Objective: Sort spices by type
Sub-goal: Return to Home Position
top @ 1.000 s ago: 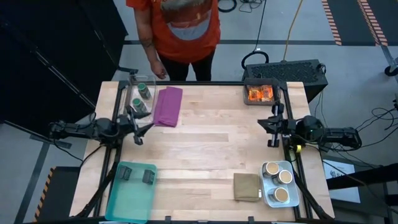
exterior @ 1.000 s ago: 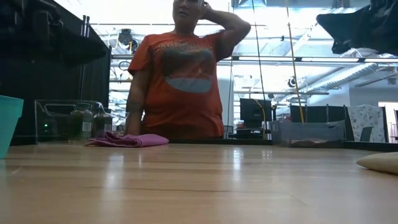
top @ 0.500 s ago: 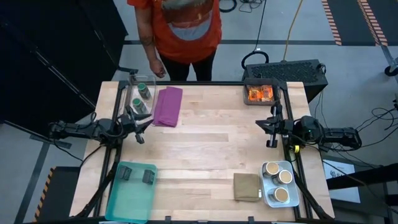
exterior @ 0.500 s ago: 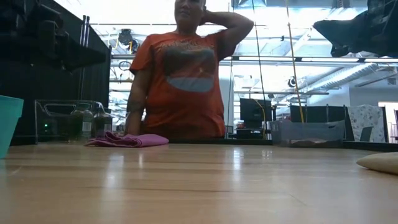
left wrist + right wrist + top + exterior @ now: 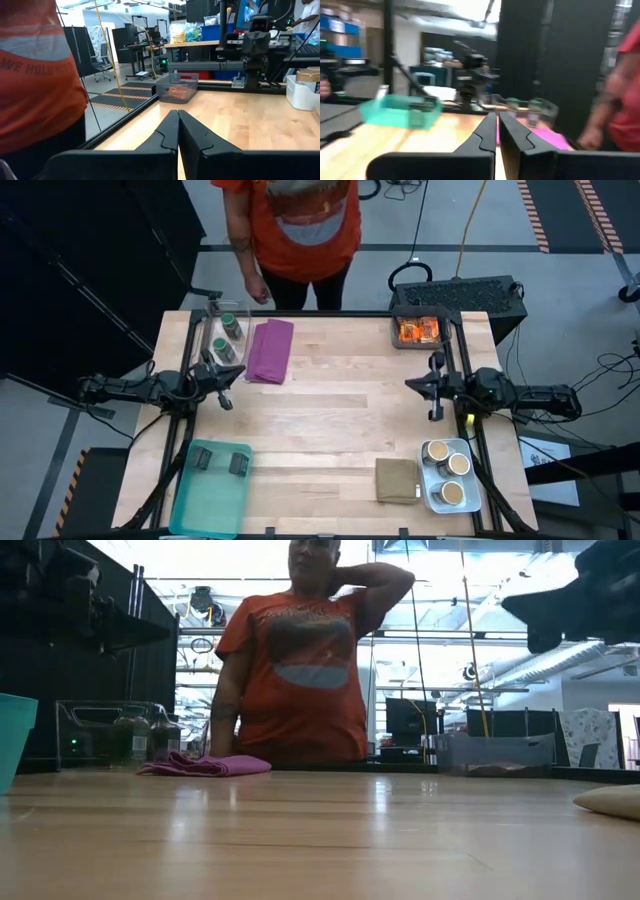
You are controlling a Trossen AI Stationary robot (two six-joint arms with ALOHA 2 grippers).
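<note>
The spices stand in four containers. Two green-lidded jars [image 5: 229,338] are in a clear box at the far left. Orange packets [image 5: 419,331] fill a clear bin at the far right. Two dark blocks [image 5: 221,461] lie in a teal tray [image 5: 205,498] at the near left. Three tan-topped cups [image 5: 447,474] sit in a pale tray at the near right. My left gripper [image 5: 178,131] hovers shut and level at the table's left edge, near the jars. My right gripper [image 5: 497,131] hovers shut at the right edge [image 5: 412,384]. Neither has anything between its fingers.
A purple cloth [image 5: 270,350] lies beside the jar box, and an olive-tan folded cloth [image 5: 397,480] lies left of the cup tray. A person in an orange shirt [image 5: 295,230] stands at the far edge. The bare wooden middle of the table [image 5: 330,420] has nothing on it.
My left gripper has shut on nothing, staying at the table's left edge. My right gripper has tipped downward a little, its dark tip sinking lower in the low view. The person at the far edge has shifted slightly.
</note>
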